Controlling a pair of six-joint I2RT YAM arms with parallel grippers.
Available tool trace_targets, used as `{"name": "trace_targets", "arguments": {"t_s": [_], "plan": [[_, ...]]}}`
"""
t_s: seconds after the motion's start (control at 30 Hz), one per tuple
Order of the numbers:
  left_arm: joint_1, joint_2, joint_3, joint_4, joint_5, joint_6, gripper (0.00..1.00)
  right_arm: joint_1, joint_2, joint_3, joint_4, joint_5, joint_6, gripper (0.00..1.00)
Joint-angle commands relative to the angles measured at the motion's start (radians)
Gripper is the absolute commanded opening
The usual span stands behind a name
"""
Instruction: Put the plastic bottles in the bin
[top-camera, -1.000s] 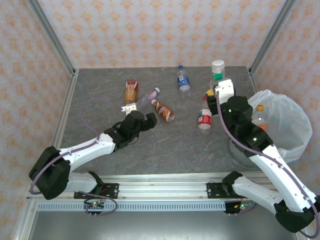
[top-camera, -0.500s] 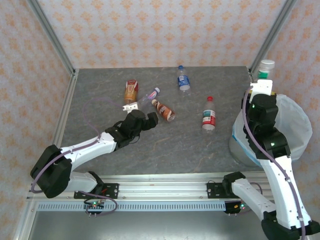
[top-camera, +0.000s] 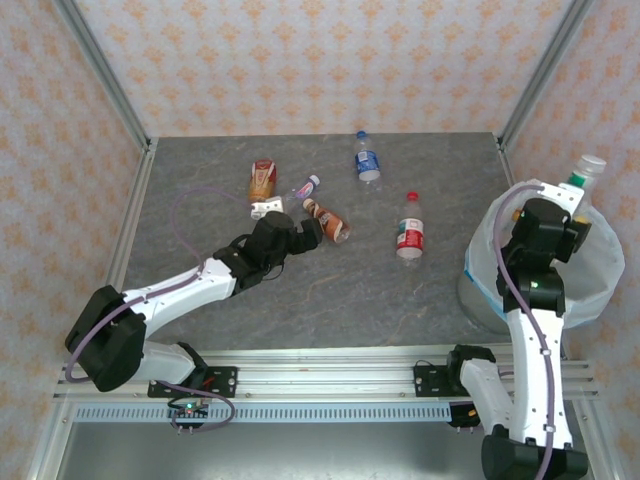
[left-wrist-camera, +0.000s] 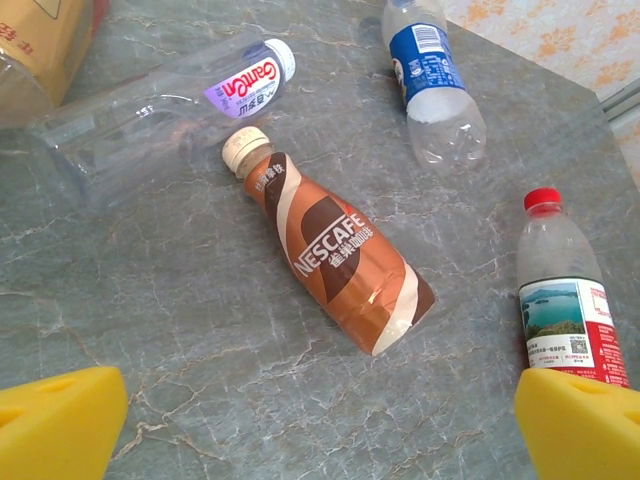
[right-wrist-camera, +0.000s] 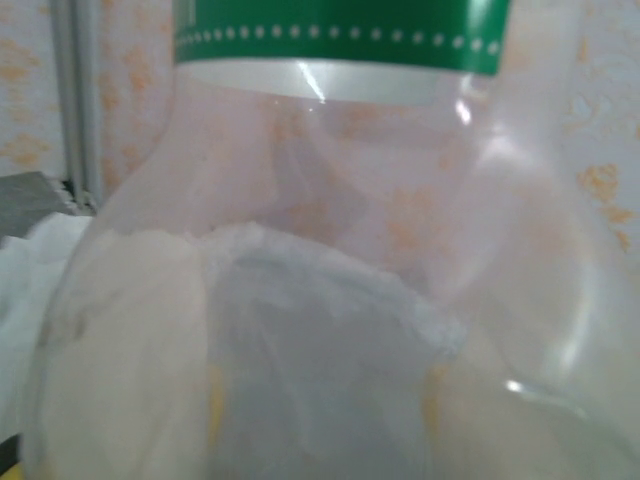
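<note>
Your top camera looked down from above and behind the arm bases, facing the far wall, and took in the whole table (top-camera: 400, 300), edge to edge. Your left wrist camera sat low and close over the table's middle, aimed toward the far right corner. With the top view it shared the brown bottle (top-camera: 327, 222), red-capped bottle (top-camera: 410, 232) and blue-label bottle (top-camera: 368, 160). Your right wrist camera looked from very near at the green-label bottle (right-wrist-camera: 330, 250), above the bin (top-camera: 478, 295) off the table's right edge.
</note>
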Motion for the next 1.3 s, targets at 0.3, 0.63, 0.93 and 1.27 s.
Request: {"name": "trace_targets", "arguments": {"t_s": [0.3, 0.63, 0.93, 1.27], "plan": [[0.013, 0.057, 0.054, -0.023, 0.031, -0.026, 1.00, -0.048, 0.005, 0.007, -0.076, 0.049, 0.089, 0.77], [0.020, 0.077, 0.051, -0.027, 0.045, -0.065, 1.00, -0.049, -0.007, 0.032, -0.128, 0.037, 0.096, 0.87], [0.029, 0.085, 0.046, -0.034, 0.044, -0.083, 1.00, -0.048, -0.023, 0.025, -0.151, -0.039, 0.093, 0.94], [0.049, 0.079, 0.034, -0.046, 0.034, -0.104, 1.00, -0.047, -0.056, 0.076, -0.177, -0.196, 0.171, 0.99]]}}
